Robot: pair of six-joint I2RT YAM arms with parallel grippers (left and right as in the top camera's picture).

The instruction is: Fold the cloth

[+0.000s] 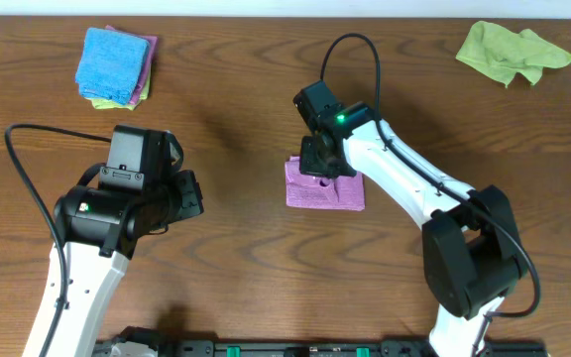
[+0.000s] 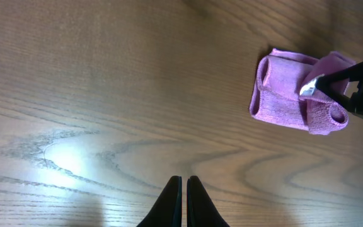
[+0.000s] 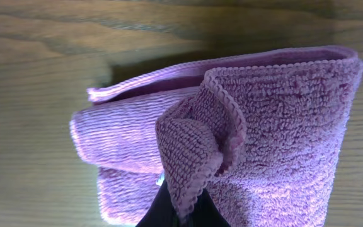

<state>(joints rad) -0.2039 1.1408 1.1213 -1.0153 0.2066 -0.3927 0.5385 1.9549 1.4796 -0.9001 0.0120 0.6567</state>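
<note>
A purple cloth (image 1: 323, 188) lies folded into a small square at the table's middle. My right gripper (image 1: 317, 159) is over the middle of its far part, shut on a pinched fold of the purple cloth (image 3: 188, 161) and holding that fold up. The cloth also shows in the left wrist view (image 2: 281, 94) at the upper right. My left gripper (image 2: 184, 189) is shut and empty, left of the cloth over bare wood (image 1: 191, 193).
A stack of folded blue, pink and yellow cloths (image 1: 115, 65) lies at the far left. A crumpled green cloth (image 1: 509, 52) lies at the far right. The wooden table (image 1: 246, 258) is bare near its front.
</note>
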